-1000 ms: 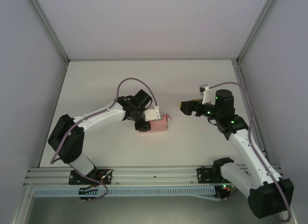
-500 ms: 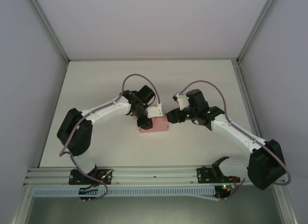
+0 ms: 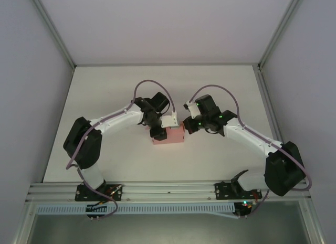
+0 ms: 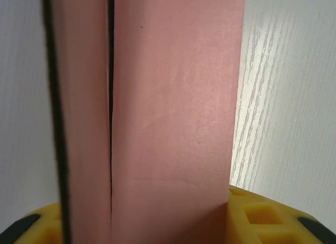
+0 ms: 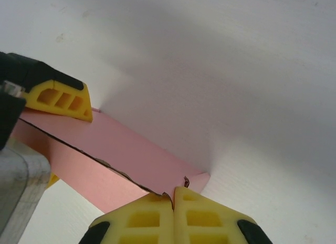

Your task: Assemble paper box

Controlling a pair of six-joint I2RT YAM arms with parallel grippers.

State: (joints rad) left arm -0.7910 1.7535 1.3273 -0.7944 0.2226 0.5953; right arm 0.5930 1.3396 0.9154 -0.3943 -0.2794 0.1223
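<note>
Though thin, rectangular pink paper box (image 3: 173, 135)

White, faintly wood-grained counter (image 3: 105, 92). One item lies directly on it: the pale pink paper box (image 3: 170, 135), a folded rectangular block resting on a long face near the counter's centre, slightly toward its near edge.

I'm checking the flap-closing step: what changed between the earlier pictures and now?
The right gripper swung in from the right to the right end of the paper box and closed its jaws there, tips at the box's corner. The card that stuck up at that end no longer does. The left gripper kept its hold on the box, which stayed about where it was.
</note>
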